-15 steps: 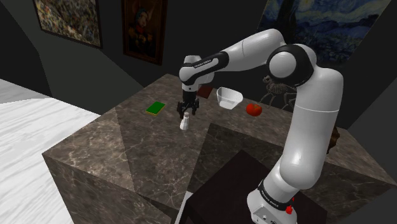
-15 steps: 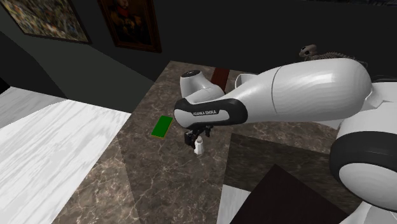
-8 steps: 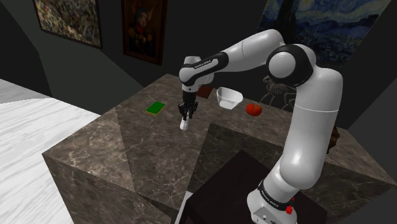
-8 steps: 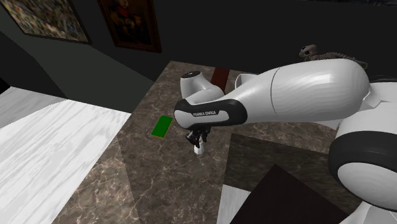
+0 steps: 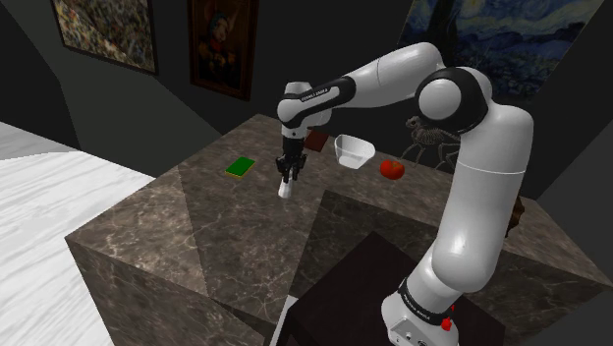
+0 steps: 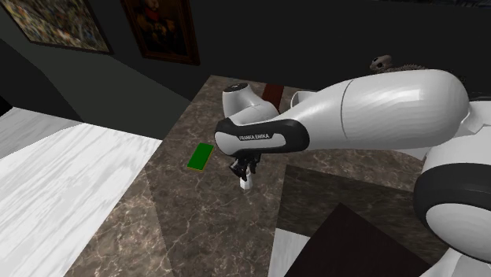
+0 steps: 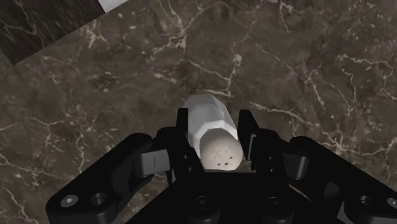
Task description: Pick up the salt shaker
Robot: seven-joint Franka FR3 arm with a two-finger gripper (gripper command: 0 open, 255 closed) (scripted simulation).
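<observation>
Two black fingers (image 7: 183,130) of the gripper (image 7: 214,125) pinch the white shaker (image 7: 211,109) near its cap, just left of centre in the shoulder view, at the marble counter (image 5: 196,226). Gripped so high, the smooth body may slip or swing out during lifting.

My arm (image 5: 477,206) is smooth white shells with dark bands at the joints (image 5: 450,96). A black strip (image 6: 297,135) near the wrist carries white lettering (image 6: 261,136), FRANKA EMIKA. My gripper (image 7: 214,124) is all black and blocky, with round bolt heads (image 7: 97,200) in its body; a small red knob (image 5: 448,322), I think, sits on the base (image 5: 408,317).
</observation>
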